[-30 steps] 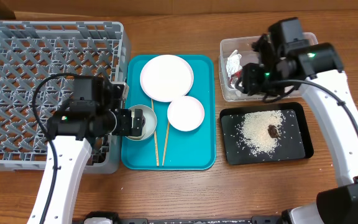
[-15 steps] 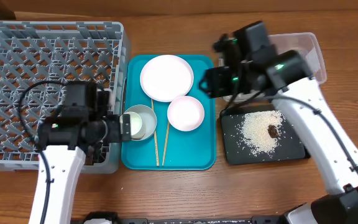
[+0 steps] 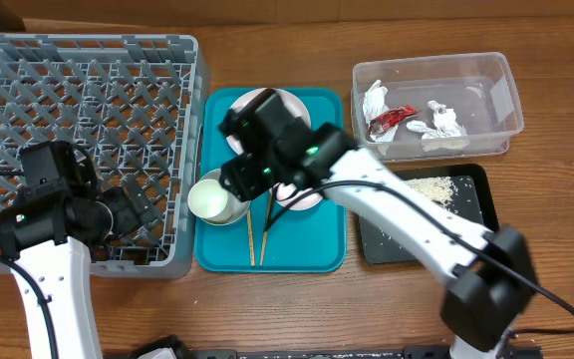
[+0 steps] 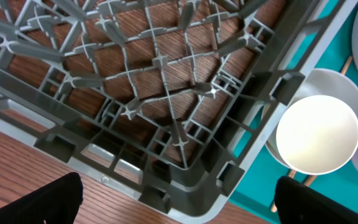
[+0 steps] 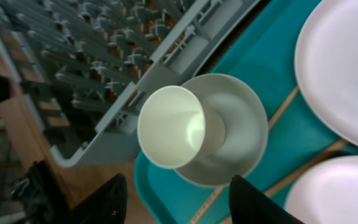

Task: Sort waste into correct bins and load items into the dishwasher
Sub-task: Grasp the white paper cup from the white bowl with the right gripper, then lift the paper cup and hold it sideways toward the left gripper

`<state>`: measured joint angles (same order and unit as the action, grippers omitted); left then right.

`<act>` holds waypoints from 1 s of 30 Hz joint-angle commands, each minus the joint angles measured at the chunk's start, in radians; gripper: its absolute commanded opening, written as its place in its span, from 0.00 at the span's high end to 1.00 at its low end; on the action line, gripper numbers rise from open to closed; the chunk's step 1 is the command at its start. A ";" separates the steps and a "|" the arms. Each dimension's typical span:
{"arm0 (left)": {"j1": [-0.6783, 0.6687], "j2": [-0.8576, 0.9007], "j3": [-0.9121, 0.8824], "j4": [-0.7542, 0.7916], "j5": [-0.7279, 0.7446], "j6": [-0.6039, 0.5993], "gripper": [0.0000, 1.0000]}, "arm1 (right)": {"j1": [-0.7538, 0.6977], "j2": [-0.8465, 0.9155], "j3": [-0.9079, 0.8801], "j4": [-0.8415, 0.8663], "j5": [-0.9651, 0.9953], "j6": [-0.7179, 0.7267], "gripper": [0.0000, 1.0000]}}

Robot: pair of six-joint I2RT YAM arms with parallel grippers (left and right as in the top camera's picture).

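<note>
Small white cup [image 5: 171, 127]: upright inside the grey bowl [image 5: 238, 134], directly below and between the right gripper [image 5: 174, 198] fingers, which stand apart and hold nothing. Bowl sits at the teal tray's [image 3: 322, 254] corner nearest the dish rack [image 3: 88, 100].

Step in hand, as judged: picking the cup out of the bowl for racking. Done well: bring one finger inside the rim and one outside, close on the wall only, lift straight up so the bowl does not tip or drag, and keep clear of the chopsticks [image 3: 250, 234] just beside the bowl.

Left gripper [image 4: 179, 199]: fingers wide apart, empty, hanging over the rack's corner, the cup and bowl just beyond its right finger.

Containers:
- Dish rack: no dishes seen in it.
- Teal tray: bowl with cup, chopsticks, round white plate [image 5: 347, 68], small white dish [image 5: 337, 193].
- Clear tub [image 3: 496, 95], well apart from both grippers: white napkins [image 3: 441, 125], red-and-silver wrapper [image 3: 392, 117].
- Black tray [image 3: 478, 209]: loose rice [image 3: 436, 184], partly hidden by the arm.
</note>
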<state>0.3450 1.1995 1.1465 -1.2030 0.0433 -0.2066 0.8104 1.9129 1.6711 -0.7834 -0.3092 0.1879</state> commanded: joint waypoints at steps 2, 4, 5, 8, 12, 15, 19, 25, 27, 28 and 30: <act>0.009 -0.015 0.023 0.003 0.035 -0.026 0.00 | 0.047 0.078 0.018 0.036 0.104 0.079 0.46; 0.009 -0.015 0.023 0.003 0.035 -0.026 0.00 | 0.060 0.110 0.018 0.048 0.107 0.083 0.47; 0.009 -0.015 0.023 0.003 0.035 -0.026 0.00 | 0.063 0.125 0.018 0.050 0.107 0.083 0.50; 0.009 -0.015 0.023 0.003 0.035 -0.026 0.00 | 0.069 0.166 0.018 0.043 0.108 0.111 0.56; 0.009 -0.015 0.023 0.003 0.035 -0.026 0.00 | 0.069 0.190 0.018 0.033 0.115 0.128 0.73; 0.009 -0.015 0.023 0.003 0.036 -0.026 0.00 | 0.063 0.183 0.019 0.029 0.147 0.128 0.87; 0.008 -0.015 0.023 0.007 0.066 0.006 0.00 | 0.035 0.146 0.019 0.021 0.164 0.127 0.93; 0.008 -0.015 0.023 0.061 0.295 0.172 0.00 | -0.058 0.013 0.020 -0.004 0.163 0.127 0.96; 0.007 -0.015 0.023 0.083 0.411 0.245 0.00 | -0.108 -0.053 0.020 -0.028 0.162 0.127 0.96; 0.005 -0.015 0.023 0.093 0.461 0.274 0.00 | -0.132 -0.084 0.020 -0.040 0.159 0.127 0.96; -0.012 -0.015 0.023 0.116 0.543 0.326 0.00 | -0.188 -0.143 0.020 -0.072 0.148 0.128 0.96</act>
<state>0.3470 1.1995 1.1469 -1.1046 0.3759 -0.0185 0.6842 1.8999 1.6707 -0.8402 -0.1608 0.3107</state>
